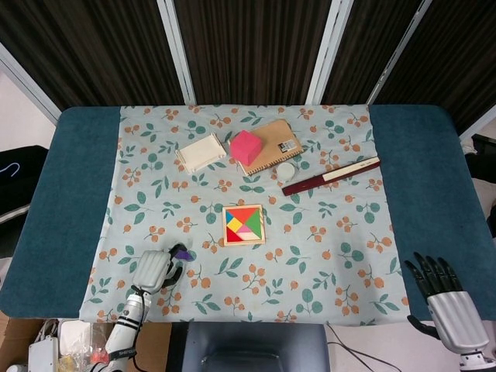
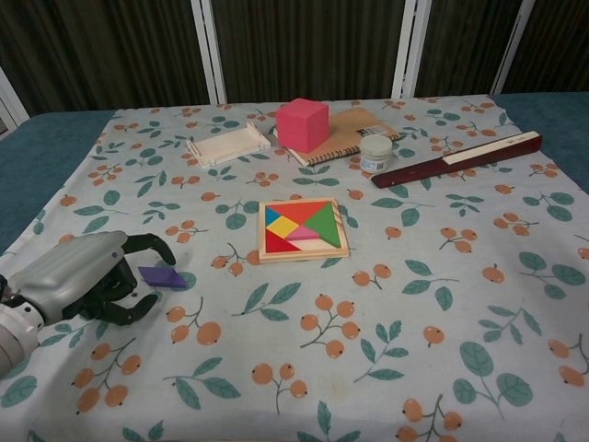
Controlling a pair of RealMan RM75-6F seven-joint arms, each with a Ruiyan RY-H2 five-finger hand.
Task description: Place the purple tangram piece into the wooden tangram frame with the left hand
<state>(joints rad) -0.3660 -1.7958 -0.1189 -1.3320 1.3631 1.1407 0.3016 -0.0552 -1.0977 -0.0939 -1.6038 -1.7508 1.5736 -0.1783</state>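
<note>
At lower left, our left hand (image 2: 87, 276) curls, spread, around the purple tangram piece (image 2: 163, 276), not yet lifted; the wooden tangram frame (image 2: 304, 229) awaits.
</note>
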